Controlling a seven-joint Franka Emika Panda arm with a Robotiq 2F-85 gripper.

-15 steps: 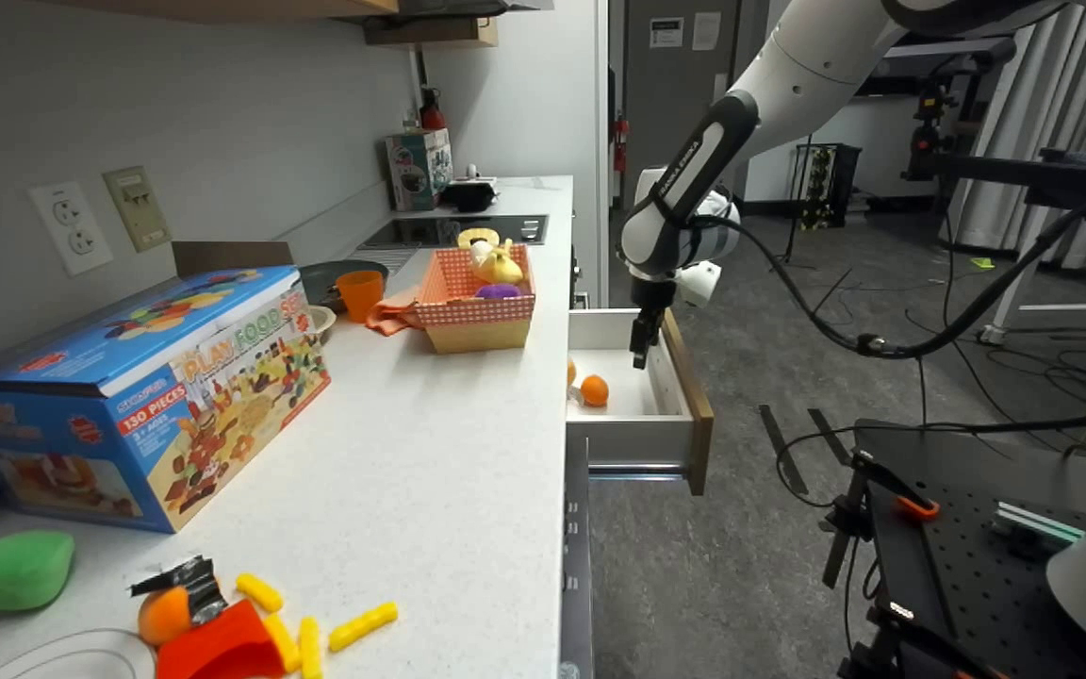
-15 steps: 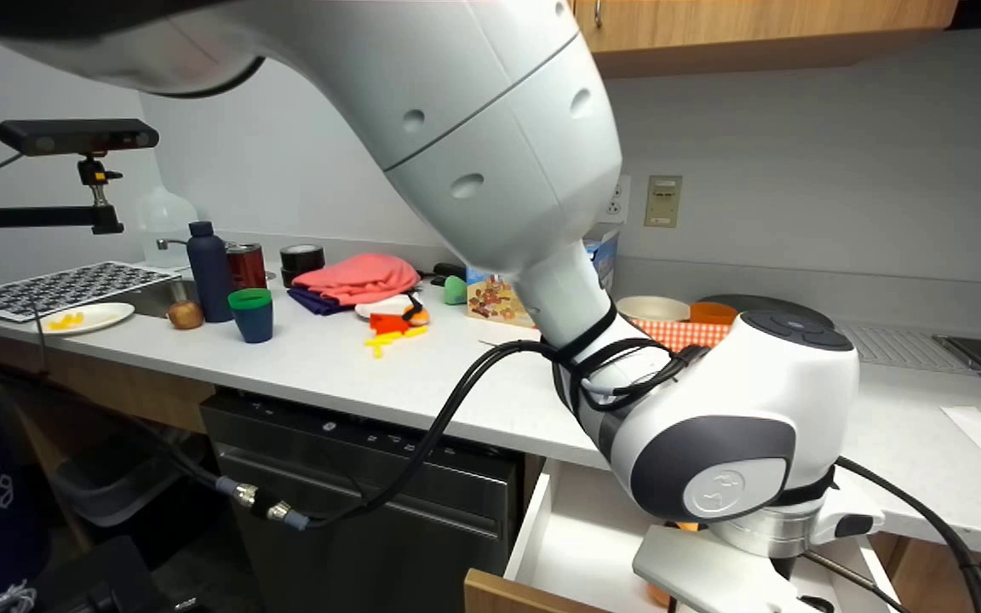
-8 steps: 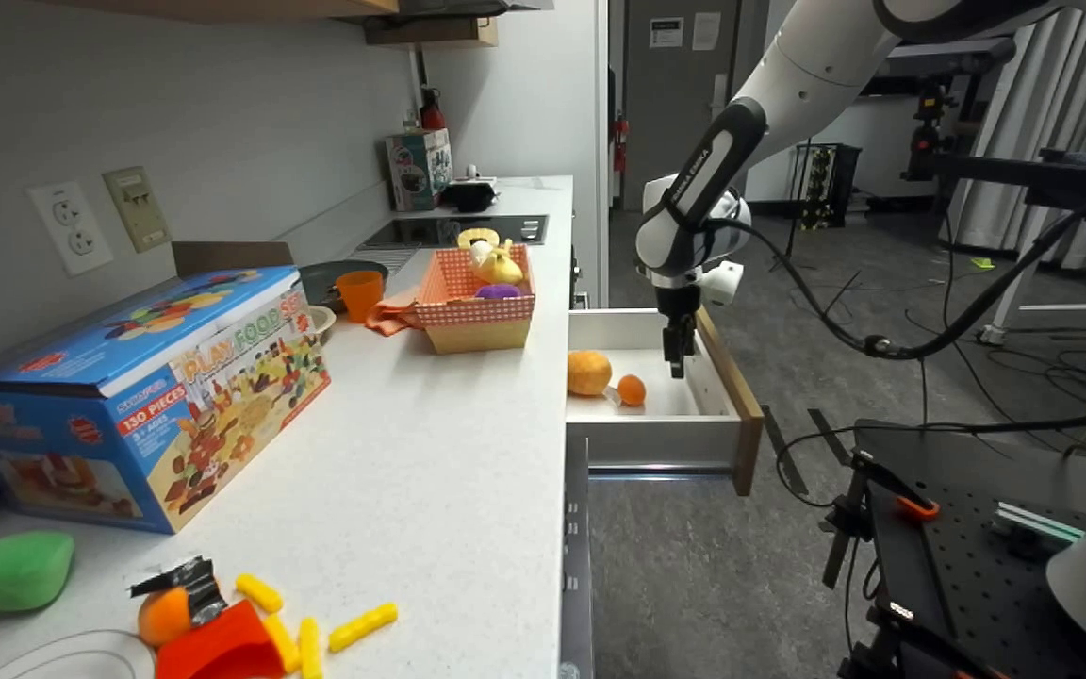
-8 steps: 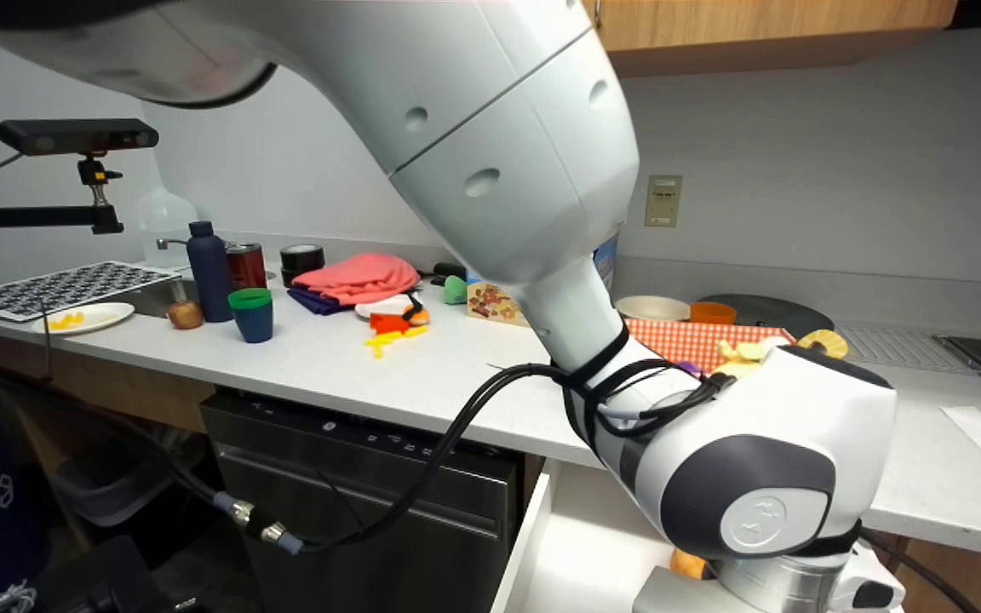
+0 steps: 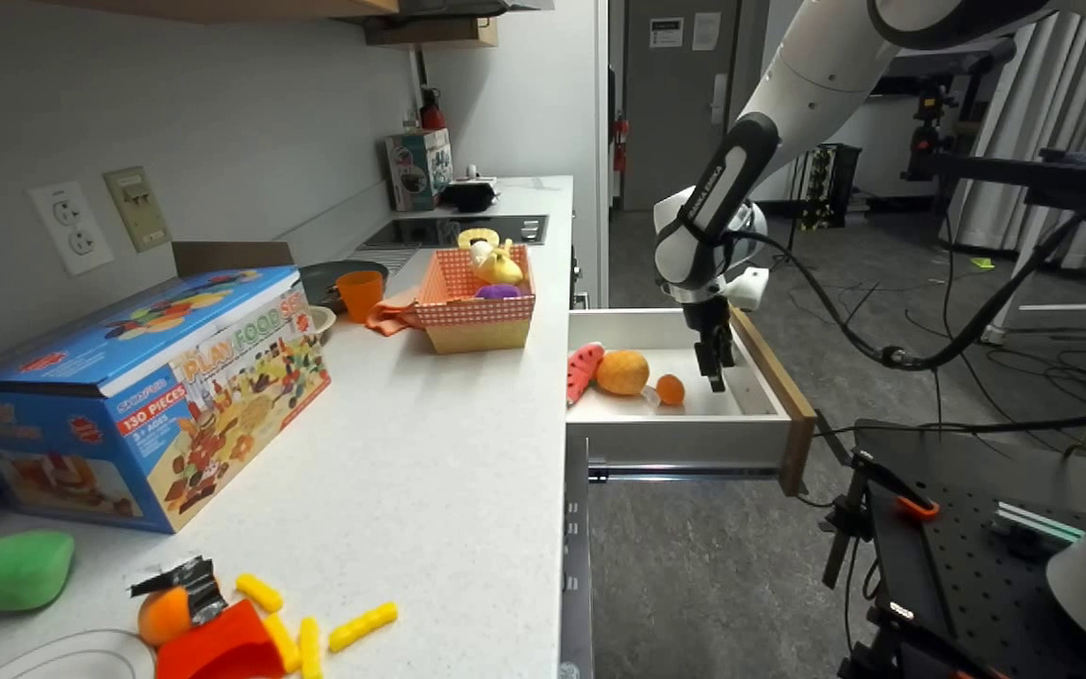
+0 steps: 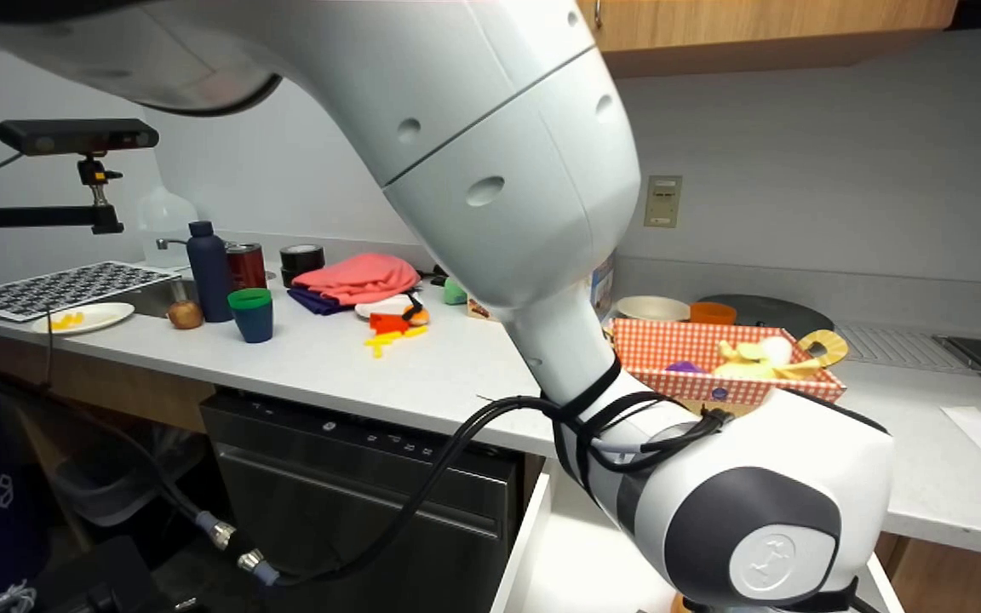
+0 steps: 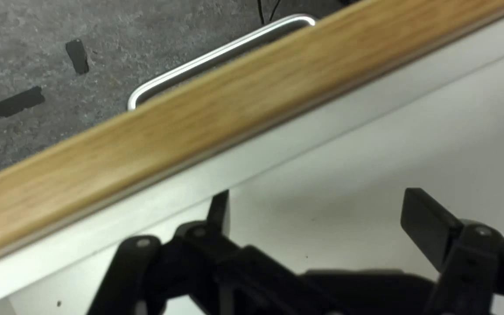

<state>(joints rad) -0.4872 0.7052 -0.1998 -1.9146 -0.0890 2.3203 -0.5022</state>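
My gripper (image 7: 317, 204) is open with nothing between its fingers. It points down inside an open white drawer (image 7: 387, 131), close behind the drawer's wooden front panel (image 7: 234, 113). Its left finger (image 7: 220, 210) is nearest to the front panel's white inner face; I cannot tell whether they touch. In an exterior view the gripper (image 5: 715, 370) stands in the drawer (image 5: 680, 441) near the wooden front (image 5: 774, 401). A large orange fruit (image 5: 623, 372), a small orange ball (image 5: 670, 389) and a red watermelon slice (image 5: 584, 370) lie in the drawer, toward the counter.
The white counter (image 5: 449, 453) overhangs the drawer's back. On it stand a checkered basket (image 5: 475, 325) with toy food, a play food box (image 5: 213, 405) and an orange cup (image 5: 361, 293). A metal handle (image 7: 217, 54) is on the drawer's outside. A dishwasher (image 6: 363, 494) stands beside the drawer.
The drawer has slid further out from the counter, and my gripper has moved outward with it. The large orange fruit and then the watermelon slice have come into view from under the counter.
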